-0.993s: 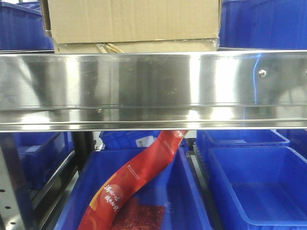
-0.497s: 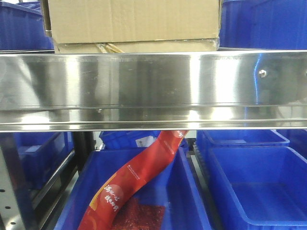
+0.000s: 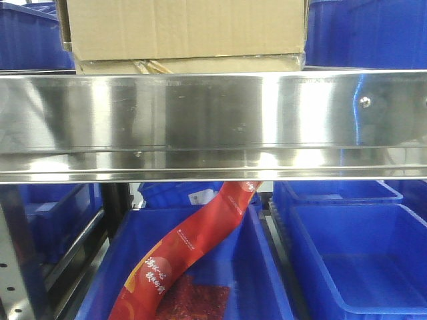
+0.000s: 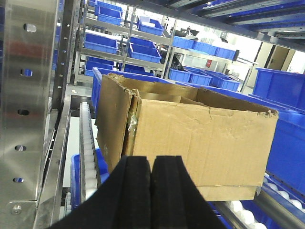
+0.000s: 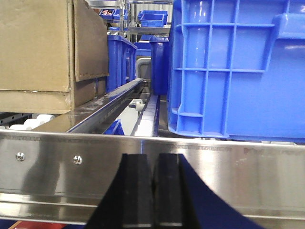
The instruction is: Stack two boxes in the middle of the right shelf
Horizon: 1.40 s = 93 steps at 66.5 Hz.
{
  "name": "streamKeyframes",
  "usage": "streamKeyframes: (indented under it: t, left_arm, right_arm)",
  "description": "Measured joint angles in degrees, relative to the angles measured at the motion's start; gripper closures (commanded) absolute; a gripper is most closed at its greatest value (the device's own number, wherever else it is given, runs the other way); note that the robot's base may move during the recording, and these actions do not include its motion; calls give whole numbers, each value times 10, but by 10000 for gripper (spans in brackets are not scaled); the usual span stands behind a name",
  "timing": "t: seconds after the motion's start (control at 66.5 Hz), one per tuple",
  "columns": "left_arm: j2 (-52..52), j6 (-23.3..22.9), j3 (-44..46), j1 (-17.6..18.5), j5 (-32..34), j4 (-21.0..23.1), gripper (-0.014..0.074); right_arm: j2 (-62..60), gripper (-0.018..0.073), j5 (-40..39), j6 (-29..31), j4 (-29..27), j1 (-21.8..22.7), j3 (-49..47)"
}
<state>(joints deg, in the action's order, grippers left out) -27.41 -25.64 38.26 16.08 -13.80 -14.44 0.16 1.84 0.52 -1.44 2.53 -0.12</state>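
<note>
The tall cardboard box (image 3: 180, 27) is open, with a flap folded down over its front, and a yellowish tape scrap shows below the flap. It stands on the shiny steel shelf (image 3: 213, 123), left of centre. In the left wrist view the tall box (image 4: 200, 138) fills the middle, and my left gripper (image 4: 151, 162) is shut and empty just in front of its near face. The right wrist view has the tall box (image 5: 35, 43) at the upper left. My right gripper (image 5: 153, 160) is shut and empty in front of the shelf lip (image 5: 238, 167).
A large blue bin (image 5: 233, 71) stands on the shelf right of the box. Below the shelf are blue bins (image 3: 353, 260), one holding a red packet (image 3: 193, 247). A perforated steel post (image 4: 28, 95) rises left of the tall box.
</note>
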Motion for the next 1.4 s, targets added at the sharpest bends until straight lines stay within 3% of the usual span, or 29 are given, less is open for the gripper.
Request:
streamKeyframes:
  t: [0.301,0.376,0.482,0.587,0.798,0.948,1.4]
  left_arm:
    - [16,7,-21,-4,2,3,707]
    - [44,55,-57,-24,5,12,707]
    - [100,185,-122,-68,20,85,707]
    - [163,246,-191,-115,34,129,707]
    - [256,261,-303,-171,71,139,707]
    - [270,261,-374,-173,130,139,707]
    - [271,262,-383,-173,124,139,707]
  right_arm:
    - [0,721,0,0,0,0,0]
    - [0,721,0,0,0,0,0]
    - [0,721,0,0,0,0,0]
    - [0,721,0,0,0,0,0]
    - [0,721,0,1,-1,0,0]
    - [0,721,-1,1,-1,0,1]
    - [0,721,-1,1,-1,0,1]
